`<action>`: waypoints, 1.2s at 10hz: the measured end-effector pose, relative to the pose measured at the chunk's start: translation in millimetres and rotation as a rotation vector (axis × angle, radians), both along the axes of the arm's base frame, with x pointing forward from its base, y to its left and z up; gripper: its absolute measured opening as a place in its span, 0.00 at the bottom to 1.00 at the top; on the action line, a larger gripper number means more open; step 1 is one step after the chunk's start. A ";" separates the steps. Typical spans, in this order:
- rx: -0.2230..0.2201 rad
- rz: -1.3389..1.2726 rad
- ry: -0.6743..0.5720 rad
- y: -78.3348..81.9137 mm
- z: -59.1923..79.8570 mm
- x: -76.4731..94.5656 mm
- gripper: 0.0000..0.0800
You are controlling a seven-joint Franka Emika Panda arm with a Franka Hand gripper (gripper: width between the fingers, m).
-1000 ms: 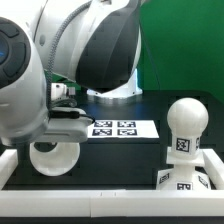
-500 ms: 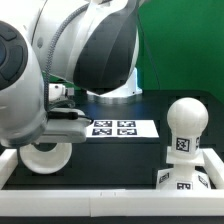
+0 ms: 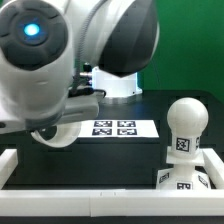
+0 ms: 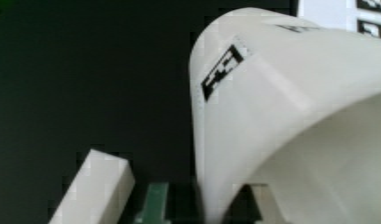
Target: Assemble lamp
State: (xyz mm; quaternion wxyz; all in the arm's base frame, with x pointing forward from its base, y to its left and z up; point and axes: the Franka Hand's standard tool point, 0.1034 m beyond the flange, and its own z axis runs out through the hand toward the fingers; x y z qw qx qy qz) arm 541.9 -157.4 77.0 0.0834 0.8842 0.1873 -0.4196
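Note:
My gripper (image 4: 208,208) is shut on the wall of the white lamp shade (image 4: 285,120), one finger (image 4: 160,205) outside it and one inside. The shade carries a tag on its side. In the exterior view the shade (image 3: 55,133) hangs under my arm at the exterior view's left, lifted off the black table; the arm hides the gripper itself there. The ball-headed bulb (image 3: 185,122) stands upright on the flat square base (image 3: 188,182) at the exterior view's right, apart from the shade.
The marker board (image 3: 125,128) lies flat at the middle back. A white rail (image 3: 100,205) borders the front of the black table, and a piece of white rail (image 4: 94,190) shows by my finger. The robot pedestal (image 3: 120,85) stands behind.
My arm has swung and turned, and the shade has risen off the table and shifted slightly toward the exterior view's right. Bulb and base have not moved.

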 end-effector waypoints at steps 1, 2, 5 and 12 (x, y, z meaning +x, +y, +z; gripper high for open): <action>-0.019 0.063 -0.023 5.5 -4.7 1.4 0.05; -0.042 0.120 -0.045 8.8 -8.5 4.5 0.05; -0.054 0.318 -0.121 26.9 -5.7 19.6 0.05; -0.008 0.764 -0.346 85.5 10.4 1.3 0.05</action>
